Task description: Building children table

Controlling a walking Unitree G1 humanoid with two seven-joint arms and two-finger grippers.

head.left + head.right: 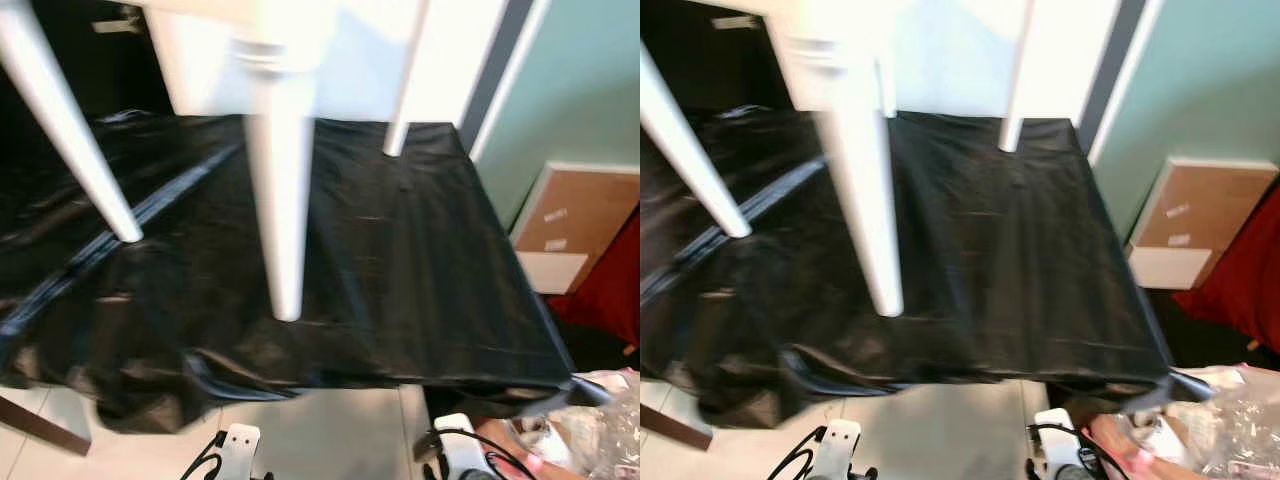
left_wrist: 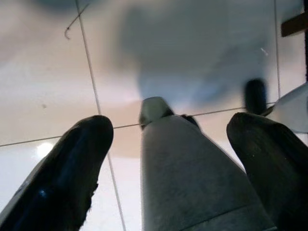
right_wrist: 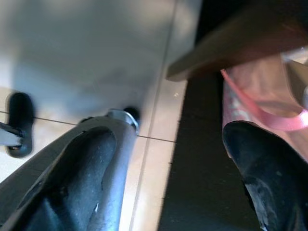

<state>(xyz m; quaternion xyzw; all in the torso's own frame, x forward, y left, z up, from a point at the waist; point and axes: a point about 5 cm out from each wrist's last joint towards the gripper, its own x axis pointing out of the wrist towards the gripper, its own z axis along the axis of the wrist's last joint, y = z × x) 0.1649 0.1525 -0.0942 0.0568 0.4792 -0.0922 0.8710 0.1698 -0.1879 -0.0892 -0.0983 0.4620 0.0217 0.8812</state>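
On the black plastic-sheeted surface [image 1: 400, 260], the small white children's table [image 1: 300, 50] stands upright, tapered legs resting on the sheet. Left gripper [image 2: 168, 159] is empty, fingers wide; right gripper [image 3: 163, 163] likewise wide. Judgement: already on its feet, neither gripper holding it.

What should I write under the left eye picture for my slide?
White table legs stand on a black plastic sheet draped over a raised surface.

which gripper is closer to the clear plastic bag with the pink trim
Right. The right gripper hangs just beside the plastic bag, which lies by one of its fingers. The left gripper is over floor tiles, farther off.
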